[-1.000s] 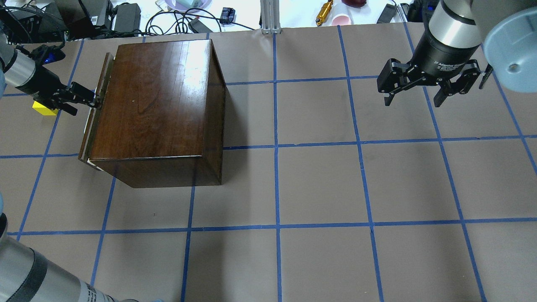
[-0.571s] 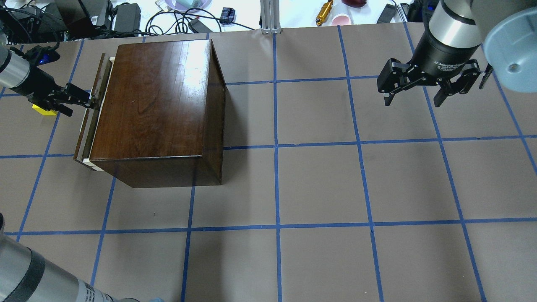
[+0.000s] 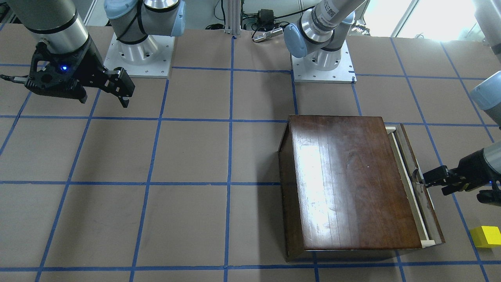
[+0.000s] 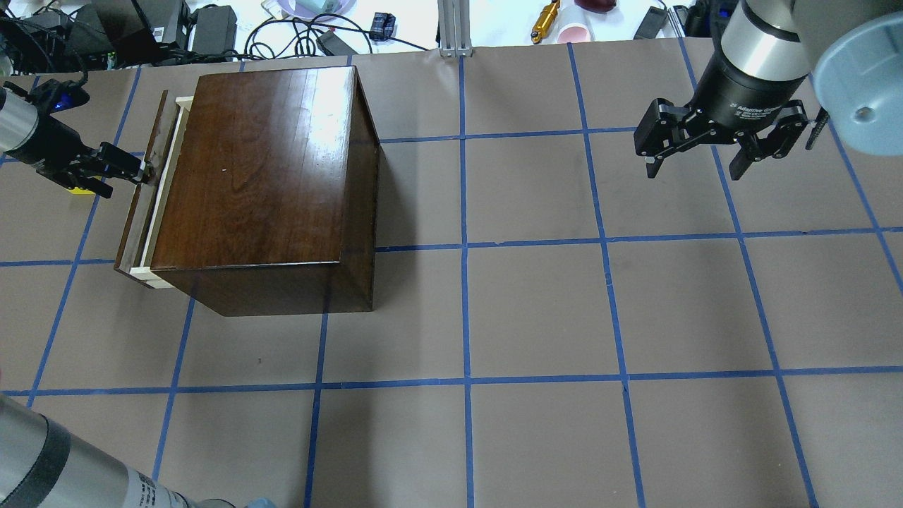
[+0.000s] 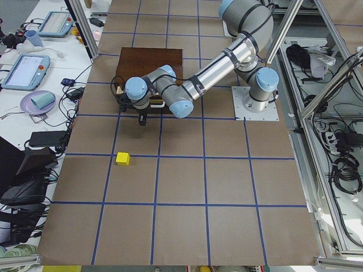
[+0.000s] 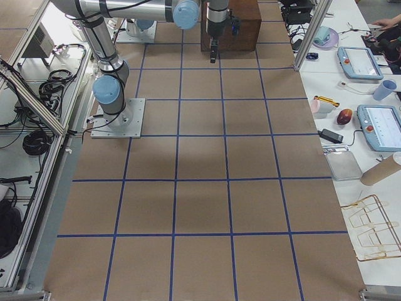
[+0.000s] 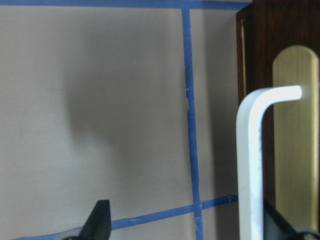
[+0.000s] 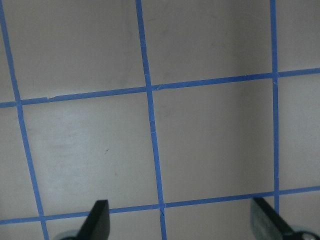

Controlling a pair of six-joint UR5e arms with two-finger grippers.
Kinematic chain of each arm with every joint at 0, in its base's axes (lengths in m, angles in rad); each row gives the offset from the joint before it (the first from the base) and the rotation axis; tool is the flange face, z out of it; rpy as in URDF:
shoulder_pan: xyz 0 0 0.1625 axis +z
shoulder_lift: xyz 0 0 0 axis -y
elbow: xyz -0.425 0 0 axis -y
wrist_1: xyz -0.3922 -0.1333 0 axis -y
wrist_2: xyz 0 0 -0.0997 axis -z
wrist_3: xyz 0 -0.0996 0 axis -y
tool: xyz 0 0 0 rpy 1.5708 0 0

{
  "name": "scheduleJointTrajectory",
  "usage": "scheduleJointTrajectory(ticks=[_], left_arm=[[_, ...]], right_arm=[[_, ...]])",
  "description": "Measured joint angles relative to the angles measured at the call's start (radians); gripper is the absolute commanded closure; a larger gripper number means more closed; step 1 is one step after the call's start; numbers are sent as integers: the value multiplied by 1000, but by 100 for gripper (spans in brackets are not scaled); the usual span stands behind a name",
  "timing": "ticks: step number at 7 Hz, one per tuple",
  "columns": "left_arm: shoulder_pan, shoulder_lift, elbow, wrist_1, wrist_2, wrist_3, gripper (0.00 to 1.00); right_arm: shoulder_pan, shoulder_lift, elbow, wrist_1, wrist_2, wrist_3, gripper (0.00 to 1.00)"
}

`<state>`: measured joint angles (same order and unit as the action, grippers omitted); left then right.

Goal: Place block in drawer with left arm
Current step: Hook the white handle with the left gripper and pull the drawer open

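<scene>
— What do we find at the left tool [image 7: 185, 227]?
— We record its fingers spread, one just beside the pale handle [image 7: 250, 150] of the drawer [image 4: 138, 212], which stands slightly out of the cabinet [image 4: 261, 183].
— And the block [image 3: 485, 236]?
— On the counter [image 4: 536, 303], near that tool and outside the drawer. We note the right tool [image 4: 695, 169] spread, aloft and well apart.
</scene>
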<state>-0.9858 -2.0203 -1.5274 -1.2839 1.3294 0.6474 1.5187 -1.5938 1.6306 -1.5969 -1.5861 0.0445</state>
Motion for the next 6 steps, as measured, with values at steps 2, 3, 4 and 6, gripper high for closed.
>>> scheduleJointTrajectory(ticks=[2,3,4,6], left_arm=[[6,1,2,0,1,2,2],[7,0,5,0,4,6,2],[7,0,10,0,14,17,2],[14,0,15,0,33,35,2]], right_arm=[[0,0,0,0,0,0,0],[0,0,0,0,0,0,0],[0,0,0,0,0,0,0],[0,0,0,0,0,0,0]])
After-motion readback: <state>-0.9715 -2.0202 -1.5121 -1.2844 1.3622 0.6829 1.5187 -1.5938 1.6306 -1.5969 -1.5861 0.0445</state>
